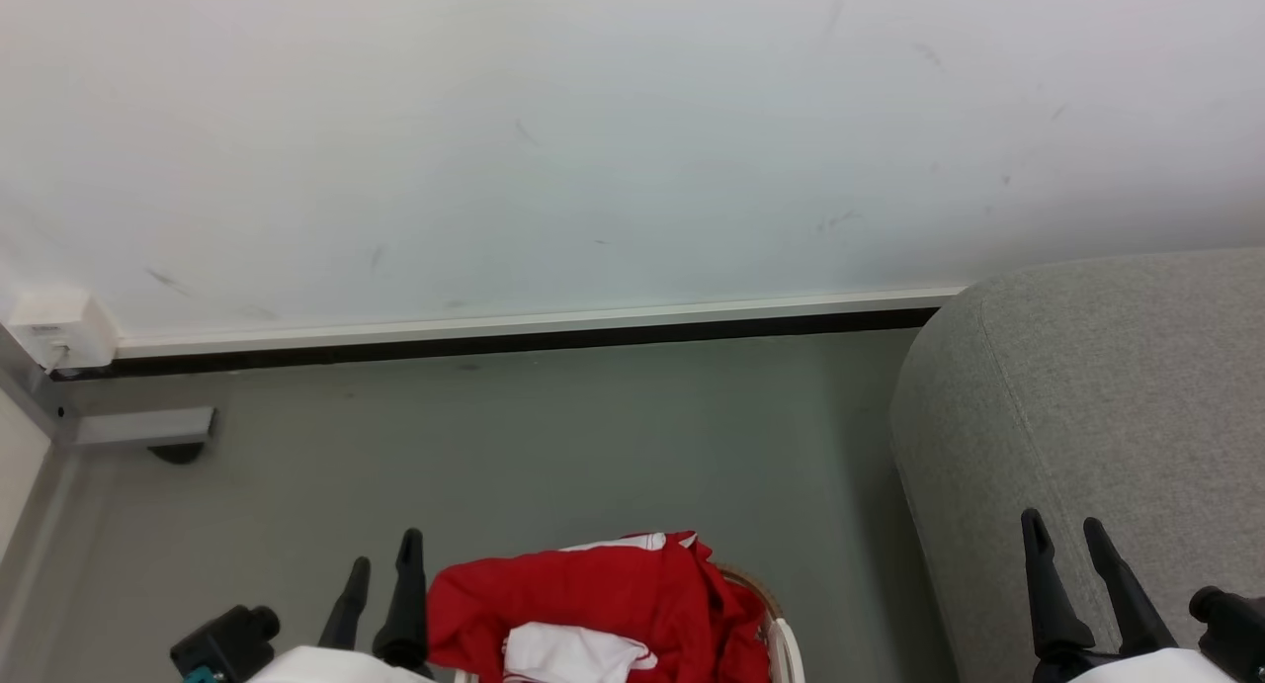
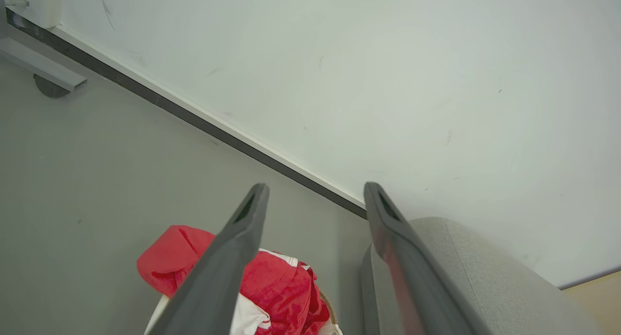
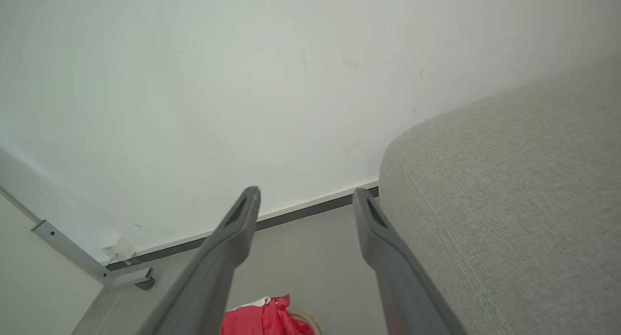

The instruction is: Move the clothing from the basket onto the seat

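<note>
At the floor's [image 1: 544,446] far left corner a white box [image 1: 59,327] sits on the wall [image 1: 593,120], and a grey bar [image 1: 143,426] lies just below it. A dark skirting [image 1: 544,335] runs along the floor's far edge to the seat.

The left pincer [image 1: 384,550] rises at the lower left of the head view, just left of the clothing. Its fingers are spread and it grips nothing. In the left wrist view the two fingers [image 2: 233,247] stand well apart with floor, skirting and some wall between their tips.

The clothing [image 1: 593,594] is a red heap with white bands. It lies in the basket [image 1: 786,648] and spills over its left rim. The basket stands on the floor, well away from the far edge and near the seat's left side, with a strip of floor between them.

The seat [image 1: 1087,396] is light grey with a rounded corner. It stands on the right, and its far end meets the wall.

The right pincer [image 1: 1061,520] shows against the seat's near left part. It is released, its fingers parted and holding nothing. The right wrist view shows the gap between them over the skirting, with the seat to their right and the clothing low between them.
</note>
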Available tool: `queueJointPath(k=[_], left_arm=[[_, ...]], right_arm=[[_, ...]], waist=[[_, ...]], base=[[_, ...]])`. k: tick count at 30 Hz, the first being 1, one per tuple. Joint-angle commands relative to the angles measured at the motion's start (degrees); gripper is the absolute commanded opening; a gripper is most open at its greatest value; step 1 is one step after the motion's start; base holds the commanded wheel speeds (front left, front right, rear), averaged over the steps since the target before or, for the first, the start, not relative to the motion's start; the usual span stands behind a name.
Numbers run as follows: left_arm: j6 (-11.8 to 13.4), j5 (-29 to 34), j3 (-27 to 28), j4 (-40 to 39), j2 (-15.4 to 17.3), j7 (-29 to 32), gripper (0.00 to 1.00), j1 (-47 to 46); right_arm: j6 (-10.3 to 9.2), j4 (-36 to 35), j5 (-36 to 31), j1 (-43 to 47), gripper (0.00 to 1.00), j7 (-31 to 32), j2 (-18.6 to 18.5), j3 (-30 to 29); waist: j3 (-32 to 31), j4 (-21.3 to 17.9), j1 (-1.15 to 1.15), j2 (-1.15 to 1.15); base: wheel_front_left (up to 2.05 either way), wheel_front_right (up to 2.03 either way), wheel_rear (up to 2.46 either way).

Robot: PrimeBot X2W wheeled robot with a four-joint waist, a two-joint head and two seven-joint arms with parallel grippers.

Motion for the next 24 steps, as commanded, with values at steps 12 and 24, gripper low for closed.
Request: queueJointPath(k=[12,24], left_arm=[[0.92,10.49,-1.0,-1.2,0.56,-2.5,1.0,0.53],[1.31,17.74,-1.05,-1.94,0.61,-4.08,1.0,1.27]], right_arm=[[-0.07,-0.92,-8.22,0.31,1.0,-2.35,-0.46,-0.31],[-0.08,-0.68,-13.55,0.77,1.0,-3.89,-0.03,-0.98]], waist=[[-0.03,0.11,0.0,0.0],[-0.03,-0.04,0.0,0.0]], base=[[0.0,0.0,0.0],[0.0,0.0,0.0]])
